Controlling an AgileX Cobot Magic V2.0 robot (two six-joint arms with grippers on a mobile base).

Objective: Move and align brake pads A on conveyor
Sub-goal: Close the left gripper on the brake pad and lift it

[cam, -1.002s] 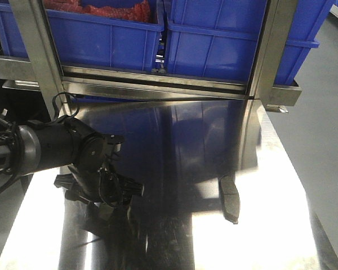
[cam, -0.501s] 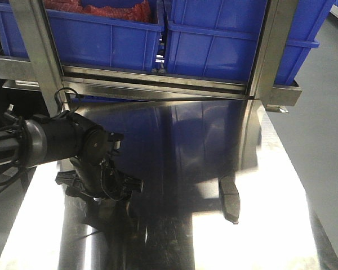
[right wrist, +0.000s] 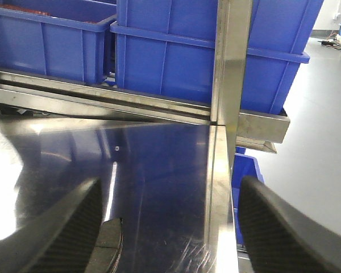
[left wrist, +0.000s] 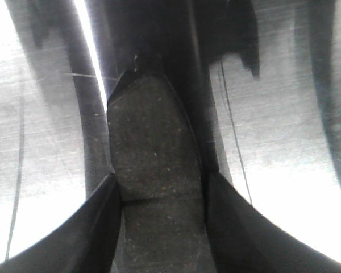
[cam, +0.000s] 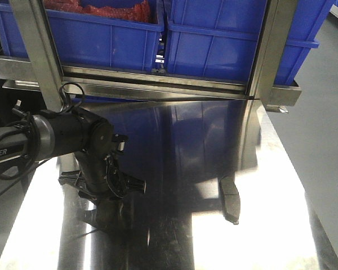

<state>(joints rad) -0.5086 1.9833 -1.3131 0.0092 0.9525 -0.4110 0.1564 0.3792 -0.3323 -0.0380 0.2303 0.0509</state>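
Left end effector [cam: 104, 190], lower left, clenched on a brake pad [left wrist: 153, 170] at the steel counter [cam: 186, 146]; right end effector [right wrist: 167, 227] released; second pad [cam: 230, 198] lies lower right, conveyor unseen, alignment seemingly undone

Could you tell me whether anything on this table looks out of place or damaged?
Nothing looks spilled or broken. One brake pad lies alone on the steel table, and no belt is in view, so it is off its target. A second pad sits held between the fingers of the left gripper.
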